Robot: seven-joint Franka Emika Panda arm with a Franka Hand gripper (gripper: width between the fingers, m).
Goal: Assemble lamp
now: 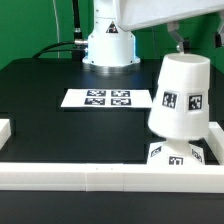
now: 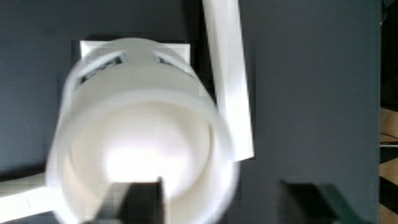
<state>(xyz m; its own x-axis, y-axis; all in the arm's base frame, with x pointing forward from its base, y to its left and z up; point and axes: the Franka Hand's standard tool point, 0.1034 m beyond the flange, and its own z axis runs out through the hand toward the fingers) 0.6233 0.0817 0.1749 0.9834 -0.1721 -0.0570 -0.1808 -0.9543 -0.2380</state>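
Observation:
The white tapered shade stands tilted over the low square base at the exterior view's right, just behind the front rail. The bulb is hidden, and I cannot tell whether it is under the shade. My gripper is directly above the shade's top. In the wrist view the shade fills much of the picture's left half as a blurred white round, with a corner of the base behind it. My gripper has its jaws only partly open. One finger is in front of the shade and the other is off it over the dark table.
The marker board lies flat in the middle of the black table. A long white rail runs along the front edge, with a short rail piece at the exterior view's left. A rail also passes beside the shade. The arm's white base stands at the back.

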